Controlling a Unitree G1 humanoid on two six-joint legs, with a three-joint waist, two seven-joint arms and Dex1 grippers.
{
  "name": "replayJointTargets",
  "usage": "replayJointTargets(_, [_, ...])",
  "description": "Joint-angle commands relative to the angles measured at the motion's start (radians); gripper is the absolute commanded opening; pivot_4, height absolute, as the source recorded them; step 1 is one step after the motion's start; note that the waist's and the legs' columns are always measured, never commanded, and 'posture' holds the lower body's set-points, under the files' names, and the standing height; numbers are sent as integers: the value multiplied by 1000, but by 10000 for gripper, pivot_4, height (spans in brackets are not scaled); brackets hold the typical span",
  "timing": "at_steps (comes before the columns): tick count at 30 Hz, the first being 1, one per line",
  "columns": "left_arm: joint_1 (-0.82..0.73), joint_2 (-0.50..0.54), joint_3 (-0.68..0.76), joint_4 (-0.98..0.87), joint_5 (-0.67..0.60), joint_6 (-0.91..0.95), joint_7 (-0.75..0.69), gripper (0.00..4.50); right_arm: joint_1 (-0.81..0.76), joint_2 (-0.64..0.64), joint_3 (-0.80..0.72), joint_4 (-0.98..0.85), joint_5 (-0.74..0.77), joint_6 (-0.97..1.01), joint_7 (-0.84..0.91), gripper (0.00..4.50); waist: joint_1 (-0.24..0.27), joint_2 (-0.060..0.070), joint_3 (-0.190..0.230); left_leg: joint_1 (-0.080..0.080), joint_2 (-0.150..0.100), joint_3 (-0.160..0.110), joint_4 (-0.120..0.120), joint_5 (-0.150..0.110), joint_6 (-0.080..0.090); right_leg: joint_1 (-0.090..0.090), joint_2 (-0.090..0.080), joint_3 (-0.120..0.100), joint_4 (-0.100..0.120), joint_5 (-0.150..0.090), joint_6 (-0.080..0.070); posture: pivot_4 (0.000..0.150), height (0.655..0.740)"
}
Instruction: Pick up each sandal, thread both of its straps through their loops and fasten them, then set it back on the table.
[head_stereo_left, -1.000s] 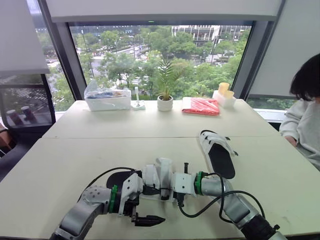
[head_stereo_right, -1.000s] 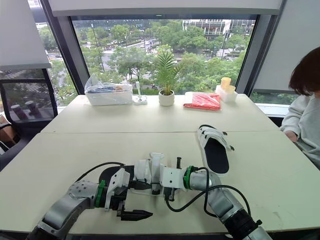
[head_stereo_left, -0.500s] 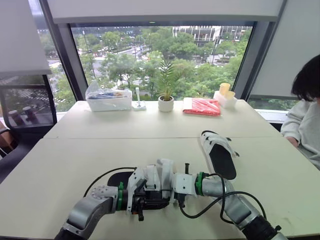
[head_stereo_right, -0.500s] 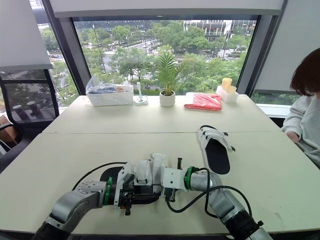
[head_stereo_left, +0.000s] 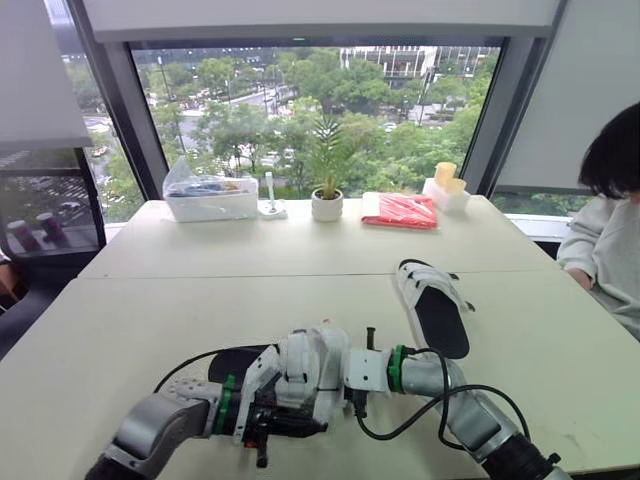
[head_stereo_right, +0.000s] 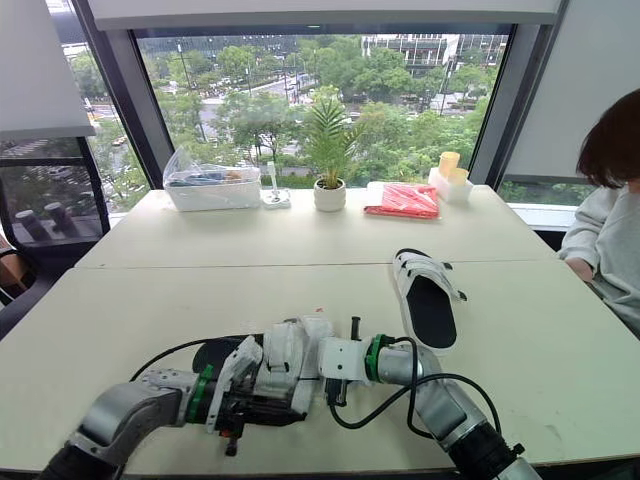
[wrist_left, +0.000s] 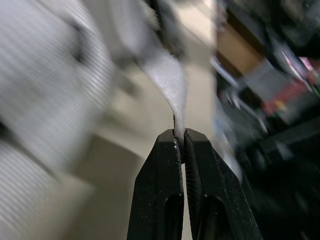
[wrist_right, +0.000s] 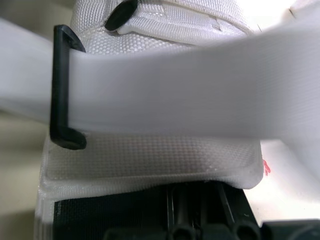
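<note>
The near sandal (head_stereo_left: 300, 368), black-soled with white straps, is held between both grippers close to the table's front edge. My left gripper (wrist_left: 181, 134) is shut on the tip of a white strap (wrist_left: 172, 85), pinching it between its black fingers. My right gripper (head_stereo_left: 338, 375) is pressed into the sandal's side and shut on its edge, its fingertips hidden under the white padding (wrist_right: 150, 160). In the right wrist view a strap (wrist_right: 190, 95) runs through a black loop (wrist_right: 62, 85). The second sandal (head_stereo_left: 432, 310) lies flat on the table farther right.
A person in a light top (head_stereo_left: 610, 220) sits at the table's right end. Along the far edge stand a clear plastic box (head_stereo_left: 212, 198), a potted plant (head_stereo_left: 326, 195), a red packet (head_stereo_left: 400, 211) and stacked cups (head_stereo_left: 447, 190). Black cables (head_stereo_left: 400, 425) loop beside the arms.
My left gripper, open below the sandal a second ago, has come up to the sandal and shut on the strap tip. The right gripper has kept its hold.
</note>
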Motion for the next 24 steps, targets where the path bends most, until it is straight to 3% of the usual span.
replayJointTargets(1, [40, 70, -50, -50, 9, -79, -125, 236, 80, -18, 97, 88, -49, 52, 64, 0, 3, 0, 0, -1, 0, 0, 0, 0, 0, -1, 0, 0, 0, 0, 0, 1500, 7374])
replayJointTargets(14, [72, 96, -45, -55, 109, -478, -229, 236, 86, -29, 92, 87, -43, 46, 73, 0, 4, -1, 0, -1, 2, 0, -3, -3, -4, -3, 0, 0, 0, -4, -6, 1500, 7374])
replayJointTargets(19, [-44, 22, 46, -61, -2, -401, -146, 236, 77, -33, 90, 102, -44, 38, 72, 0, 11, -1, 0, -1, 2, 0, -3, -3, -4, -2, 0, -1, 0, -4, -6, 1500, 7374])
replayJointTargets(24, [-265, -130, 150, 38, -110, -241, 34, 236, 63, -27, 93, 119, -46, 33, 67, 0, 10, -3, 2, -2, 1, -1, 4, -3, -4, 1, 1, -2, 0, -3, -5, 1500, 7374])
